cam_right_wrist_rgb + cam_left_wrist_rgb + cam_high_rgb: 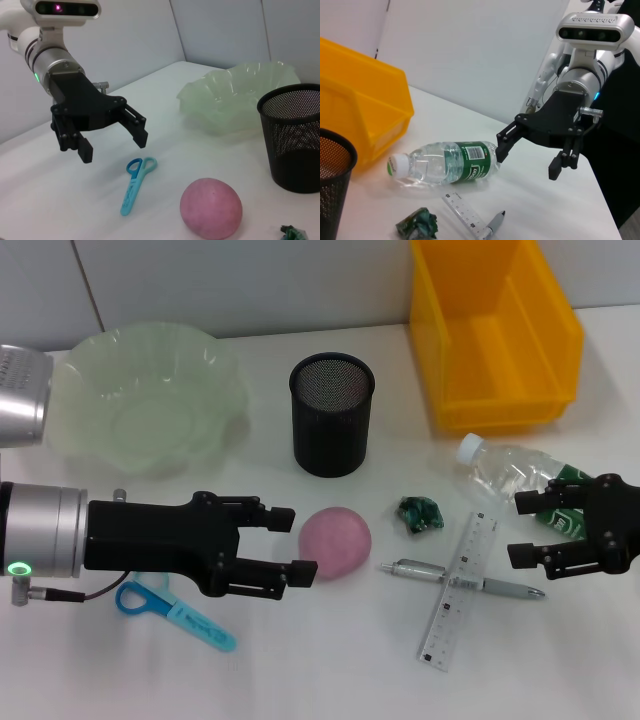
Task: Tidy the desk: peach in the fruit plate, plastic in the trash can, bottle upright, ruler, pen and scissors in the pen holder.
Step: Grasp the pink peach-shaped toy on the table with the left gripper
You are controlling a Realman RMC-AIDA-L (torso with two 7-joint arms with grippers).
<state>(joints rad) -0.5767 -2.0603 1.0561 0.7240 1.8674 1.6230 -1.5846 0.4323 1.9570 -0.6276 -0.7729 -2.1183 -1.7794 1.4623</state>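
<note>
The pink peach (337, 543) (211, 207) lies mid-desk, and my left gripper (298, 542) (114, 145) hovers open just to its left, apart from it. The bottle (505, 472) (445, 162) lies on its side. At its green-label end my right gripper (522, 530) (528, 161) stands open. The pen (460, 578) lies across the clear ruler (462, 590). A crumpled green plastic scrap (420, 513) sits between the peach and the bottle. The blue scissors (175, 610) (135, 182) lie under my left arm. At the back stand the fruit plate (150, 395), pen holder (332, 415) and trash can (495, 335).
The desk (330, 670) is white, and a pale wall rises behind it. The trash can sits at the back right corner, close behind the bottle's cap. The fruit plate fills the back left.
</note>
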